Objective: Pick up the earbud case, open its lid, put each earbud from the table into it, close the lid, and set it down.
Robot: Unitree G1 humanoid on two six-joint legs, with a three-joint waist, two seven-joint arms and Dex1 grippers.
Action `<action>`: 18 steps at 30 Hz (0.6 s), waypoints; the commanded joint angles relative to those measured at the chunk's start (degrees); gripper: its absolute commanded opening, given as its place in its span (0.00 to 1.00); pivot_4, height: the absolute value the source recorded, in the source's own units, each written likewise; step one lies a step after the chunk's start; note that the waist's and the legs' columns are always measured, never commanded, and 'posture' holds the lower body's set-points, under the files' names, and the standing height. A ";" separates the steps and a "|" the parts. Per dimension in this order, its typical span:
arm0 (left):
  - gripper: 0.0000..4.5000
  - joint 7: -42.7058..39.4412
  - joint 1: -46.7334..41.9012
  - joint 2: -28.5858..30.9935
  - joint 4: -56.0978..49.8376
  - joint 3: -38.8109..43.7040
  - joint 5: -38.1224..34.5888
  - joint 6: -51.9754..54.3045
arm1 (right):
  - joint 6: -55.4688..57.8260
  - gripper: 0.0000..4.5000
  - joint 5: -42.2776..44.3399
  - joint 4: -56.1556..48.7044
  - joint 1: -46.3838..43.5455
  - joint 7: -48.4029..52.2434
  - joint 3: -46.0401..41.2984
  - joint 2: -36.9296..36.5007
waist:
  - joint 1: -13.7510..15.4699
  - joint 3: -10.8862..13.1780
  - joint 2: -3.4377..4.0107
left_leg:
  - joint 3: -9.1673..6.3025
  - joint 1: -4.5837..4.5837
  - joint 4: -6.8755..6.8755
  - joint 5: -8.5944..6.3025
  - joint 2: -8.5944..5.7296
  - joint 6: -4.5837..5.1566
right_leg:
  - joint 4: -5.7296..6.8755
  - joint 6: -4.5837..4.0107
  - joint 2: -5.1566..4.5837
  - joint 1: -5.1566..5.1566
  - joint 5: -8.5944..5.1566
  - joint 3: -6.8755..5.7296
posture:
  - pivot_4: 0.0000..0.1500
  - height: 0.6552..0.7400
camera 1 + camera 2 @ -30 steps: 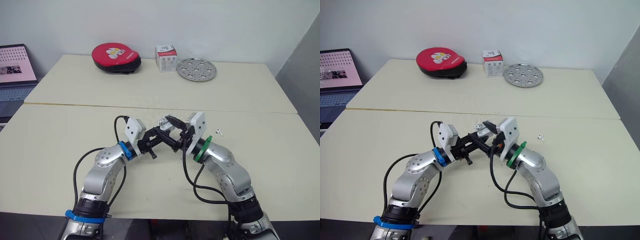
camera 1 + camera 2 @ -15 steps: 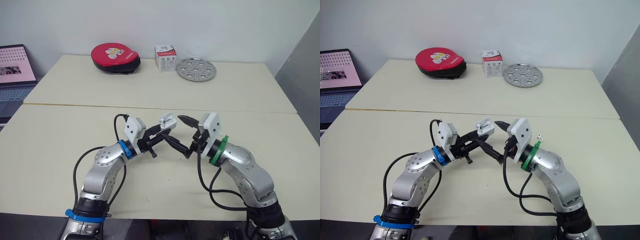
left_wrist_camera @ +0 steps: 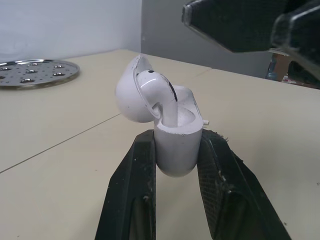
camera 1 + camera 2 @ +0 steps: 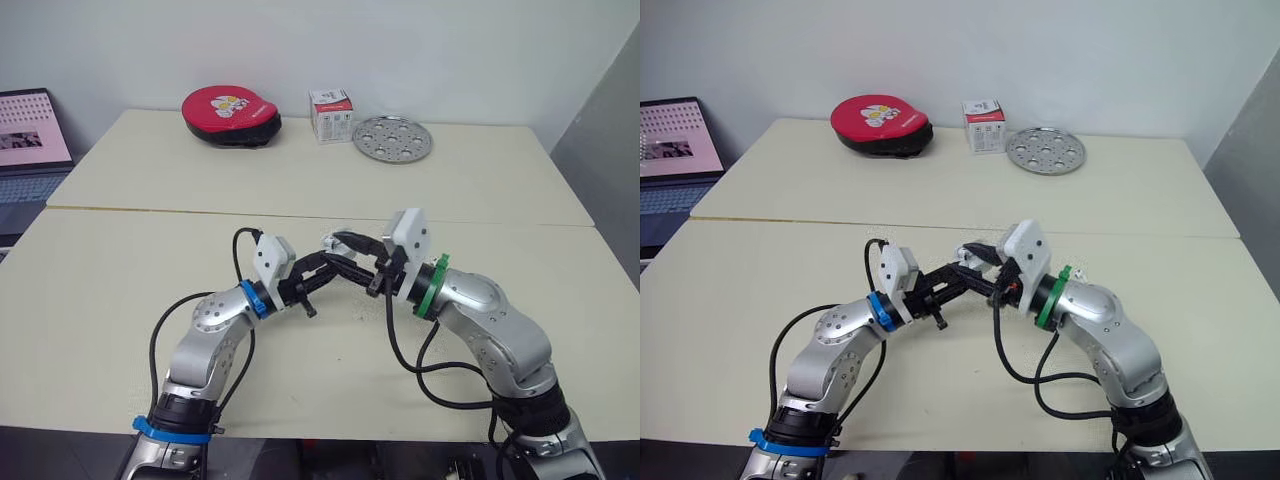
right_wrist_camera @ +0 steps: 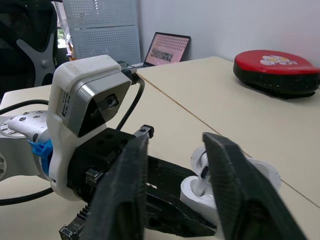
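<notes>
As left jaws hold earbud case (image 3: pixel 175 145) above table (image 4: pixel 120 270) centre, right jaws gape.

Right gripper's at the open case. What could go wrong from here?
1. The earbud stands tall out of the case and seems not fully seated. Pressing the lid shut could jam it or flick it out.
2. The left gripper pinches only the case's lower body, so a push from the open right gripper could twist or dislodge it.
</notes>
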 commanded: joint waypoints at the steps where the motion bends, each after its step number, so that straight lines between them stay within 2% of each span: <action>1: 0.17 0.07 -0.37 0.01 -1.80 0.30 0.07 -1.56 | -0.12 0.05 -1.17 -1.18 -2.30 -1.49 0.24 0.42 | 0.00 0.00 0.00 | 0.00 0.00 0.00 0.00 0.00 0.00 | 0.00 0.00 0.00 0.00 0.00 0.01 | 1.00 1.00; 3: 0.17 0.10 -0.33 0.02 -1.85 0.29 0.10 -1.58 | -0.24 0.00 -2.21 -0.61 -3.14 -2.13 0.37 0.51 | 0.00 0.00 0.00 | 0.00 0.01 0.00 0.00 0.00 0.00 | 0.02 0.00 0.00 -0.01 0.00 0.00 | 1.00 1.00; 12: 0.17 0.47 -0.31 -0.01 -1.69 0.40 0.35 -1.60 | 1.48 0.00 -2.96 -1.40 -3.58 -2.44 -0.63 -0.12 | 0.00 0.00 0.01 | -0.01 0.00 -0.01 0.00 0.01 0.00 | -0.02 0.00 0.00 0.00 0.00 -0.01 | 1.00 1.00; 15: 0.17 0.69 -0.24 0.04 -1.69 0.53 0.48 -1.56 | 3.67 0.12 -1.95 -2.58 -2.80 -3.42 -2.03 -0.01 | 0.00 0.00 0.01 | -0.01 0.00 -0.01 0.00 0.01 0.00 | -0.02 0.00 0.00 0.00 0.00 -0.01 | 1.00 1.00; 18: 0.17 1.35 -0.28 -0.03 -1.45 0.77 1.04 -2.01 | 9.15 0.33 -0.27 -3.81 -2.48 -5.19 -2.88 0.37 | 0.00 0.00 0.01 | -0.02 -0.01 -0.01 0.00 0.01 0.00 | -0.02 0.00 -0.01 0.00 0.00 0.00 | 1.00 1.00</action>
